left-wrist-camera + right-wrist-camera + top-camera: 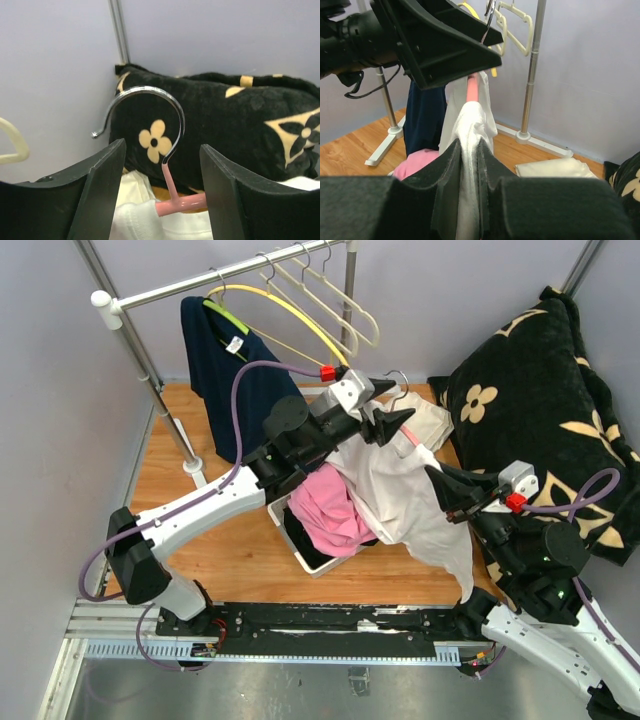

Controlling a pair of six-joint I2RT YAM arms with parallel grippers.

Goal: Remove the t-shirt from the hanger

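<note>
A white t-shirt (pixel 395 490) hangs from a pink hanger (pixel 411 439) with a chrome hook (pixel 172 107), held up over the middle of the table. My left gripper (pixel 398 426) is open; its fingers stand on either side of the hanger's pink neck (pixel 170 185), just below the hook. In the left wrist view the hanger's cross bar (pixel 182 204) runs behind the right finger. My right gripper (pixel 440 483) is shut on a bunched fold of the t-shirt (pixel 475 117), lower and to the right. Above that fold, the pink hanger (pixel 472 87) shows under the left gripper's fingers.
A metal clothes rail (pixel 220 280) at the back carries a navy shirt (pixel 225 370), a yellow hanger and several cream hangers. A white bin (pixel 312 568) holding a pink garment (pixel 330 505) sits under the t-shirt. A black floral blanket (pixel 540 390) fills the right side, with a folded cream cloth (pixel 555 167) beside it.
</note>
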